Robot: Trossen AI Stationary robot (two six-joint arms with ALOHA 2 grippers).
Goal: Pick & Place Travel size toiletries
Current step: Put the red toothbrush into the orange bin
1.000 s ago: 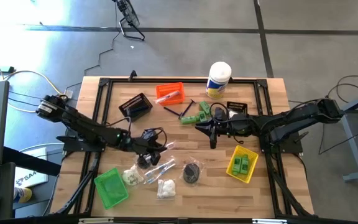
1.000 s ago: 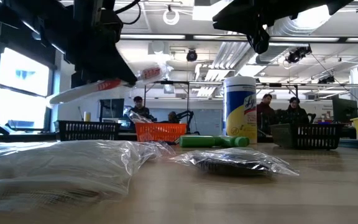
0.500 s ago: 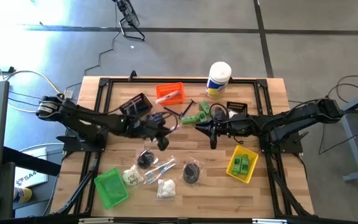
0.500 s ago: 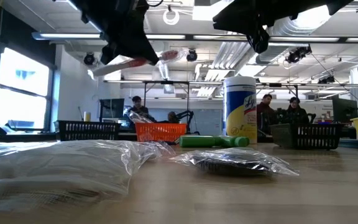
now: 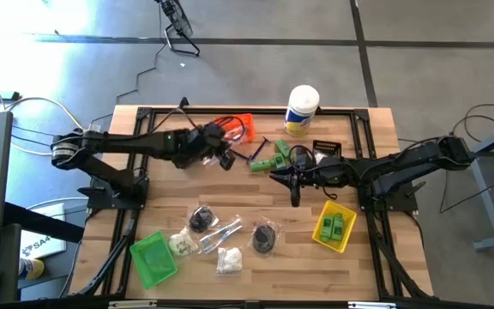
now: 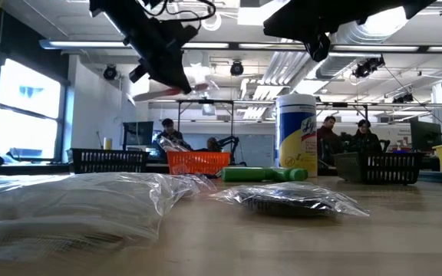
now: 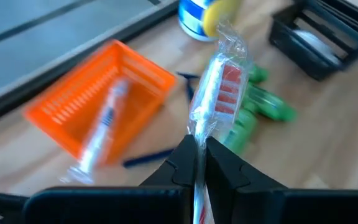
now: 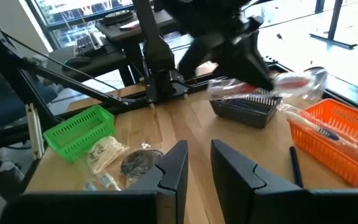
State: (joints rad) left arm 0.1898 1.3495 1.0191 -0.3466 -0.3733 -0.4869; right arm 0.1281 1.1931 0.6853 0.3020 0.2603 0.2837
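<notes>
My left gripper (image 5: pixel 224 148) hangs above the table next to the orange bin (image 5: pixel 235 127), shut on a clear-wrapped slim packet (image 7: pixel 218 93) with a red and white stick inside. The packet also shows in the low view (image 6: pixel 181 84). The orange bin (image 7: pixel 98 102) holds one such packet (image 7: pixel 101 127). My right gripper (image 5: pixel 294 190) is open and empty, above the table's middle. Green mini bottles (image 5: pixel 268 160) and thin black sticks (image 5: pixel 238 153) lie behind it. More packets (image 5: pixel 221 232), bags of white puffs (image 5: pixel 228 260) and dark round bundles (image 5: pixel 265 238) lie toward the near edge. My left gripper pinches the packet near its middle between its two fingers. The packet sticks out on both sides of the fingers, across them. It is lifted clear of the table and of the orange bin.
A tall white canister (image 5: pixel 302 109) stands at the far edge. Black bins (image 5: pixel 187 148) (image 5: pixel 327 150) sit left and right of the orange one. A green bin (image 5: pixel 153 257) is at the near left, a yellow bin (image 5: pixel 334 226) with green bottles at the near right. People show beyond the table.
My left gripper has carried the packet up from the near-left pile toward the table's far edge and somewhat right, until it hangs beside the orange bin. It has stayed shut on the packet, which has stayed clear of the table.
</notes>
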